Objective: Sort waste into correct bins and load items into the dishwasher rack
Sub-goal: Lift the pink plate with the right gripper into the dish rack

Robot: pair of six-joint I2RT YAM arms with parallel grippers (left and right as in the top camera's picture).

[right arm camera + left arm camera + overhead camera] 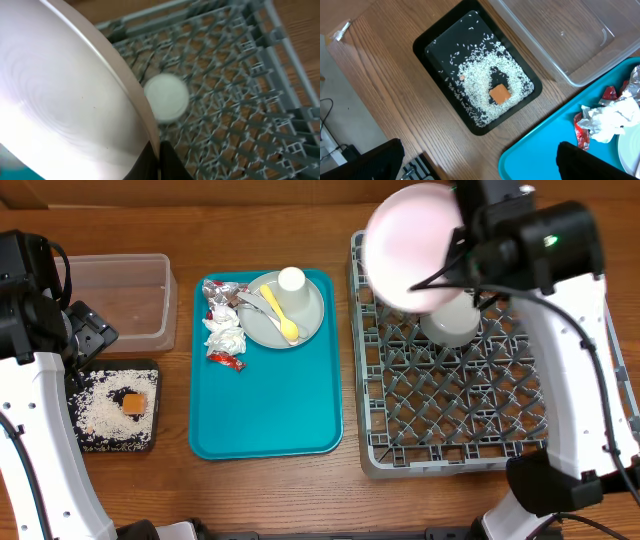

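Pale pink plate [410,245] hangs tilted over the grey rack [450,430], where a white bowl [450,325] sits.

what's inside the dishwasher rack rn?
One white bowl, apparently upside down, near the back; nothing else visible. The pinkish plate held above covers the back-left corner of the rack.

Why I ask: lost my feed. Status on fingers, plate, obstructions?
Right fingers shut on pink plate, tilted above rack. Left fingers open, empty, above black tray. White bowl sits in rack beneath plate.
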